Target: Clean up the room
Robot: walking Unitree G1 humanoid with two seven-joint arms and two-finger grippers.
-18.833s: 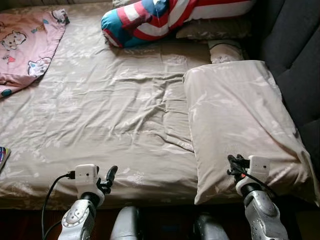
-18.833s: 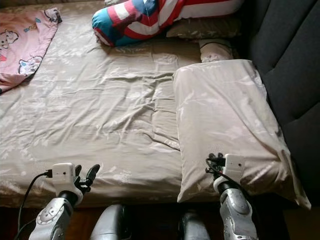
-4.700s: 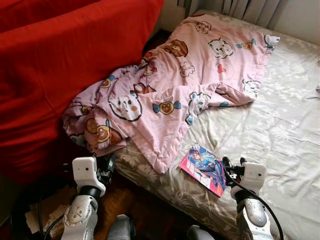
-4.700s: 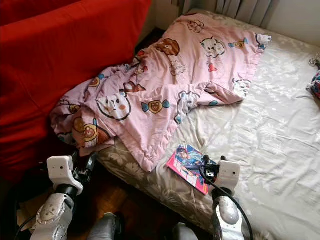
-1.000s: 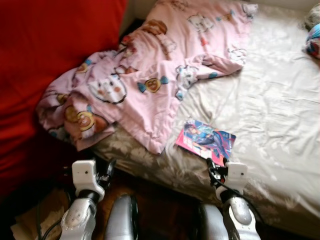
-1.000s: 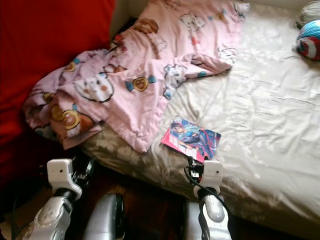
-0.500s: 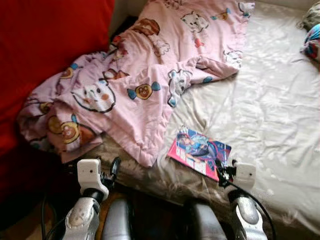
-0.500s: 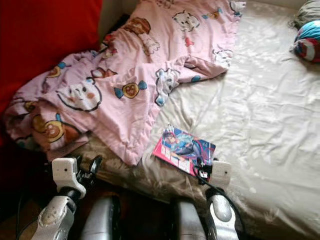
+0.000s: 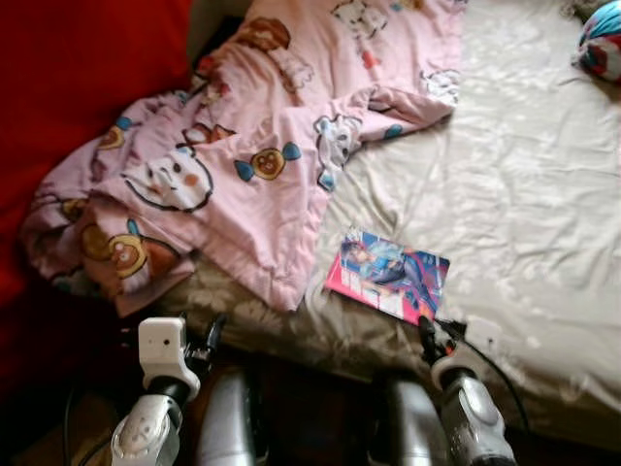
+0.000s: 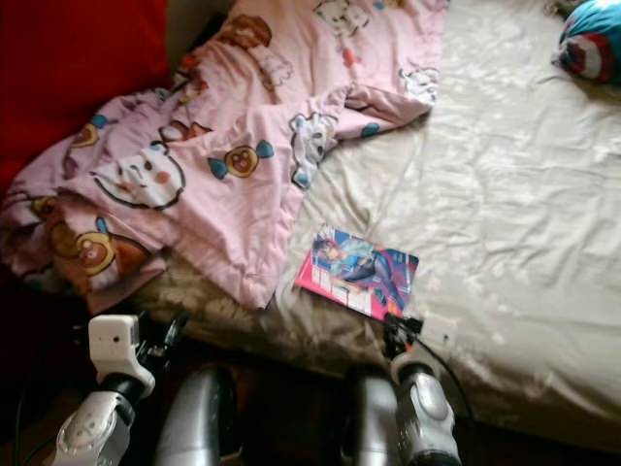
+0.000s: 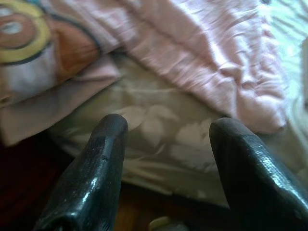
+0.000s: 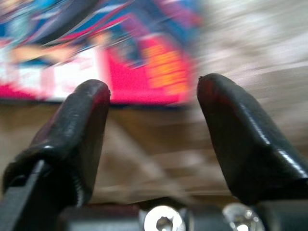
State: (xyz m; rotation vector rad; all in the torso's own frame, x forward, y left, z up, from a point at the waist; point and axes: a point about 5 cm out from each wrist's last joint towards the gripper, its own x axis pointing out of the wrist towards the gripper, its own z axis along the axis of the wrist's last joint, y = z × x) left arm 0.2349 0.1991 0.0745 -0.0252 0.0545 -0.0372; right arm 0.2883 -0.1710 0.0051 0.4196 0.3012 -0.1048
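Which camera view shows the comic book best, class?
The left eye view: the whole comic book lies flat on the bed, cover visible. The right eye view shows it equally whole. The right wrist view gives a blurred edge between the right gripper's open fingers.

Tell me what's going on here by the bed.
The robot stands at the edge of a bed. Its right gripper is open and lined up just short of a comic book lying on the sheet near the edge, not touching it. The left gripper, also open, is low by the bed's side, under a rumpled pink blanket that spills over the edge.
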